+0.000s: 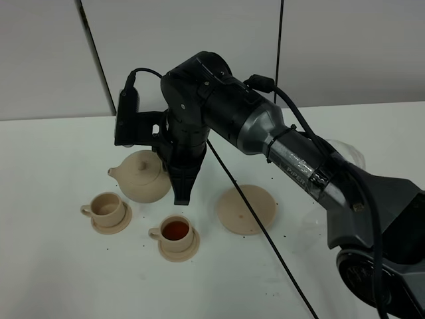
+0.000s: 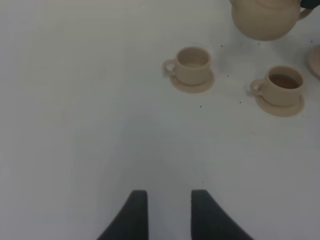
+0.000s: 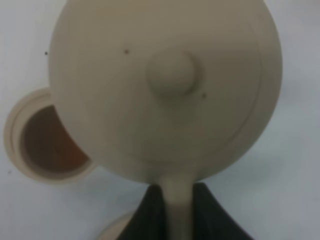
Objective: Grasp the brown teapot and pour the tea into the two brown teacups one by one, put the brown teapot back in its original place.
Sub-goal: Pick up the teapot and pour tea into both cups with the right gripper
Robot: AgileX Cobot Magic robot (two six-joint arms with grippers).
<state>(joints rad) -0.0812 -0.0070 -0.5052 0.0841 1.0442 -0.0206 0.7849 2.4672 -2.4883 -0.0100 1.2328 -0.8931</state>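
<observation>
My right gripper (image 1: 179, 189) reaches across to the left and is shut on the loop handle of the brown teapot (image 1: 141, 176). The teapot is upright, with its spout pointing left. In the right wrist view the teapot (image 3: 165, 85) fills the frame, and its handle is pinched between the fingers of the right gripper (image 3: 177, 215). One brown teacup (image 1: 106, 209) on its saucer looks empty. The other teacup (image 1: 176, 232) holds dark tea and also shows in the right wrist view (image 3: 47, 142). The wide round saucer (image 1: 247, 208) lies bare to the right. My left gripper (image 2: 167, 215) is open and empty over bare table.
The white table (image 1: 53, 279) carries small dark specks around the cups. A black cable (image 1: 265, 232) runs across the wide saucer toward the front. The right arm's body (image 1: 299, 159) spans the right side. The left wrist view shows both cups (image 2: 192, 65) (image 2: 282, 85) and the teapot (image 2: 265, 17) far ahead.
</observation>
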